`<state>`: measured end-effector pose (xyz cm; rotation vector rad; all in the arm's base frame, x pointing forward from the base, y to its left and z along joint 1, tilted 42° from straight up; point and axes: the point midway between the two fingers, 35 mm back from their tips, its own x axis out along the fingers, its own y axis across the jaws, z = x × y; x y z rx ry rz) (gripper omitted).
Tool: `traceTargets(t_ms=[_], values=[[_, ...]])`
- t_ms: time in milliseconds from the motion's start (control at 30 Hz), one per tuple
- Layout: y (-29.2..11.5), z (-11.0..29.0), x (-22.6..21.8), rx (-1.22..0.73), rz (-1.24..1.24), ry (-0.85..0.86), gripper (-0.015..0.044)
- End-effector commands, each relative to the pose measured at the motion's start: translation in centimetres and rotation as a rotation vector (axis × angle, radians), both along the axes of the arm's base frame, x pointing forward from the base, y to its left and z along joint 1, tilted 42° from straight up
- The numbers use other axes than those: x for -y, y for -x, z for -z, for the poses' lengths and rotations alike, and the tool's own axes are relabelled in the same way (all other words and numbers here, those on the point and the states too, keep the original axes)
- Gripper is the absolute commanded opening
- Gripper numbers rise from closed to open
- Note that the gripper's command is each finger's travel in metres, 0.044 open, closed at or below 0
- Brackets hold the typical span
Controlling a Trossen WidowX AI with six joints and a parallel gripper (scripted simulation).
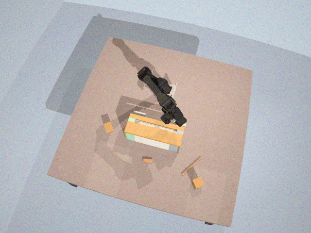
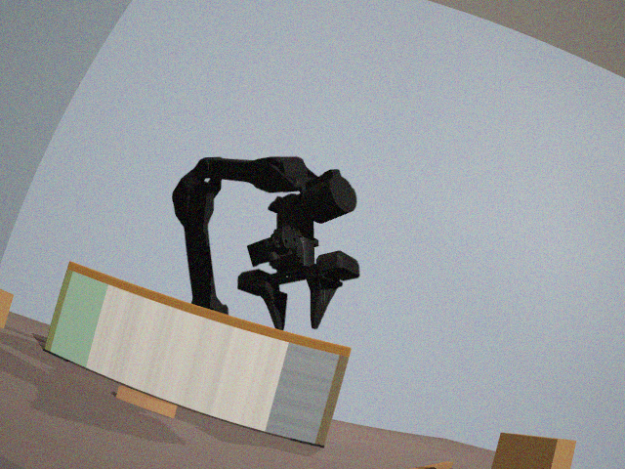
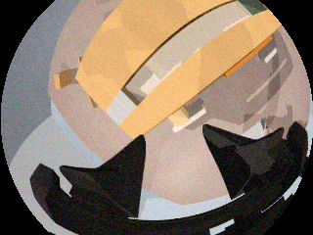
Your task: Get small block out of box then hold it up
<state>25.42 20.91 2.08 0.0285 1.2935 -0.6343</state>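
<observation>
Orange-topped and long, the box (image 1: 153,132) sits near the middle of the tan surface (image 1: 215,105), its outer wall banded green at one end, pale wood in the middle and grey at the other. Black, the gripper (image 2: 298,313) hangs point-down above the box's far edge near the grey end, and the arm (image 1: 155,90) reaches to it from its base behind the box. Both fingers (image 2: 274,300) stand apart with bare sky between them in the exterior view and only the box and surface beyond them in the wrist view, so they are released and grasp nothing, at a middling spread. From the wrist camera the box shows as two orange bands with a pale strip between them, and a small tan cube-like shape (image 3: 184,116) lies just past the nearer orange band; whether that is the small block of the task I cannot tell, and neither the top nor the exterior view shows a block inside the box. Several loose orange pieces lie on the surface around the box: a cube (image 1: 108,126) off the green end, a small flat piece (image 1: 147,159) in front of the pale wall, a thin stick (image 1: 191,165) off the grey end and a second cube (image 1: 197,182) just beyond the stick. All of these lie apart from the box and well apart from the fingers
</observation>
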Motion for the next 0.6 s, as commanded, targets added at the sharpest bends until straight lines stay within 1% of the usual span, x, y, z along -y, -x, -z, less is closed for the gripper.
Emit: traceTargets(t_ms=[0, 200, 567], values=[[0.9, 0.9, -0.6, -0.269, -0.659, 0.173, 0.0285], [1.5, 1.3, -1.2, -0.528, -1.209, 0.340, 0.0285], [2.3, 1.8, -2.1, -0.901, -1.855, 0.572, 0.0285]])
